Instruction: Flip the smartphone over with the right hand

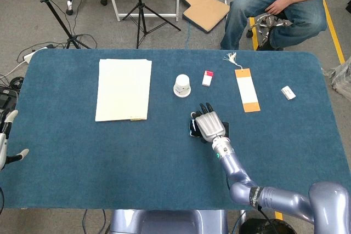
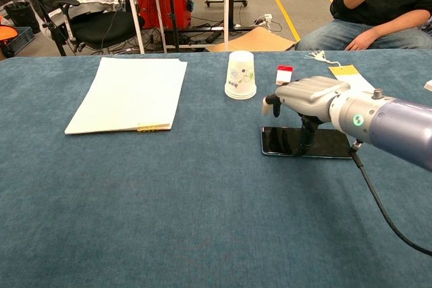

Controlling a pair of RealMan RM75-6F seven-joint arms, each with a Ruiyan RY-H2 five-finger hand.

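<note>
The black smartphone (image 2: 331, 144) lies flat, screen up, on the blue table (image 2: 169, 200), right of centre. In the head view only its ends (image 1: 193, 129) show from under my right hand (image 1: 209, 125). The right hand (image 2: 307, 94) is arched palm-down over the phone's left half with fingers apart, and one finger reaches down to touch the screen. It grips nothing. My left hand (image 1: 5, 141) hangs at the table's left edge, fingers apart and empty.
A paper stack (image 2: 128, 96) lies at the left. An upturned paper cup (image 2: 241, 75), a small red-and-white box (image 2: 284, 75) and an orange-and-white tag (image 1: 247, 90) lie behind the phone. A white eraser (image 1: 288, 92) sits far right. A person (image 1: 285, 4) sits beyond the far edge.
</note>
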